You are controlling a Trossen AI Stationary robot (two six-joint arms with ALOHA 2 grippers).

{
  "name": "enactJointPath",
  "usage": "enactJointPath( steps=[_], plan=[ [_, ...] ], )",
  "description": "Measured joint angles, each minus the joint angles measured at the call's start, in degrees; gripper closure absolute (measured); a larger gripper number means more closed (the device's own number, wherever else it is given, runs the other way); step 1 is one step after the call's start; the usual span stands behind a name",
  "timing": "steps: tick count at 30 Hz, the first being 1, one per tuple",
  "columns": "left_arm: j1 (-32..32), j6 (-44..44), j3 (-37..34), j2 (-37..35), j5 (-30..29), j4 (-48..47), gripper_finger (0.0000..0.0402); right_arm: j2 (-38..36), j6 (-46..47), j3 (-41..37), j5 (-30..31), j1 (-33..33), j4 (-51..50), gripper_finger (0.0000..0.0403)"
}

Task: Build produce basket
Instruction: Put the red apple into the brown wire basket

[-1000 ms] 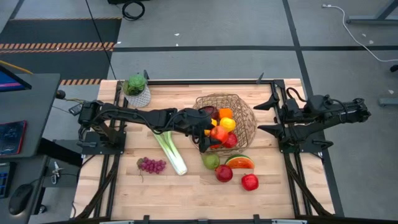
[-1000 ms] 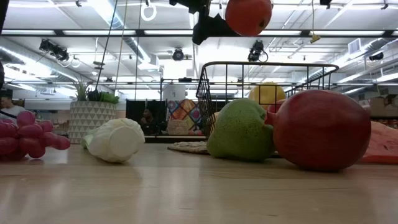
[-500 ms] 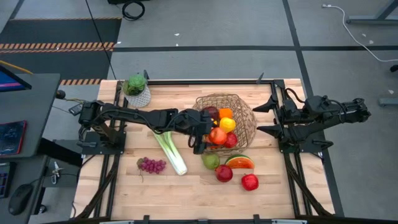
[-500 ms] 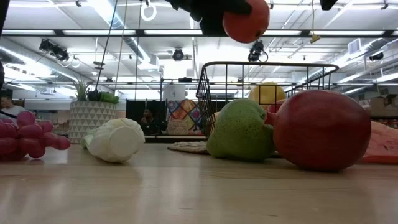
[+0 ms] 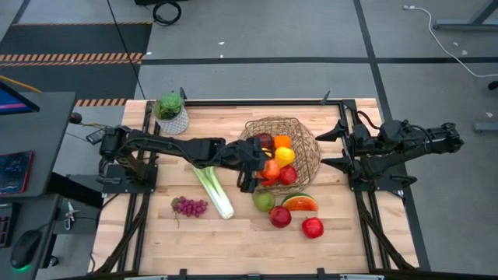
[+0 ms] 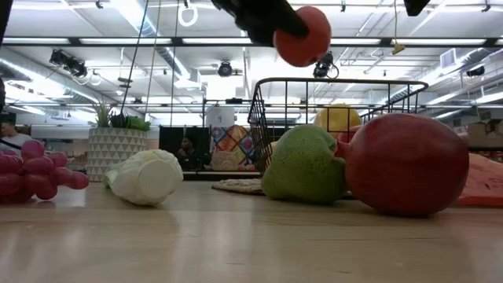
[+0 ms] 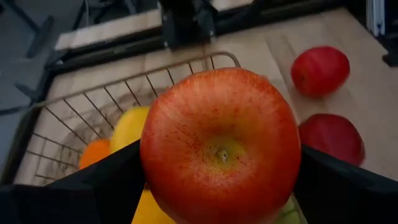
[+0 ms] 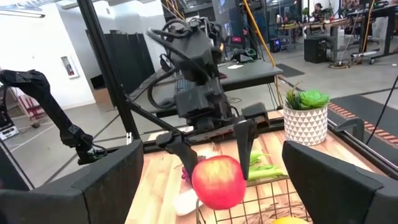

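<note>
Step in hand is loading: the left gripper (image 5: 261, 169) grasps a red-orange toy apple (image 7: 221, 146) above the near-left rim of the round tan wire basket (image 5: 307, 140); next, carry inward and release; the right gripper (image 5: 331, 148) waits released above the right part of the worktop.

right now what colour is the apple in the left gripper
Red, speckled, fading to yellow-green around its dimple. The apple shows best in the left wrist view.

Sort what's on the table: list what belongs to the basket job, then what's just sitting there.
Job: basket; apple in left gripper; grapes, leek, pear, watermelon slice, two table apples.
Lying about: potted plant; right gripper, waiting, open.
</note>
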Motion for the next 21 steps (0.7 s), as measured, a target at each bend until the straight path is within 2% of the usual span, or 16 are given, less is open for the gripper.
enactJointPath(
  steps=[3, 7, 12, 21],
  plan=[
    [-0.39, -1.85, 4.70, 2.44, -1.97, -8.68, 0.0053, -0.02, -0.03, 0.00, 0.00, 0.01, 0.12, 0.0016],
    [0.18, -5.74, 14.71, 6.78, -4.41, -18.83, 0.0053, -0.01, -0.07, 0.00, 0.02, 0.01, 0.65, 0.0016],
    [3.29, -8.34, 25.94, 13.85, -4.38, -33.38, 0.0053, -0.02, -0.04, 0.00, 0.02, 0.00, 1.28, 0.0016],
    [5.98, -11.35, 30.67, 21.03, 2.69, -38.57, 0.0053, 0.00, -0.22, 0.00, -0.07, 0.02, 1.04, 0.0016]
  ],
)
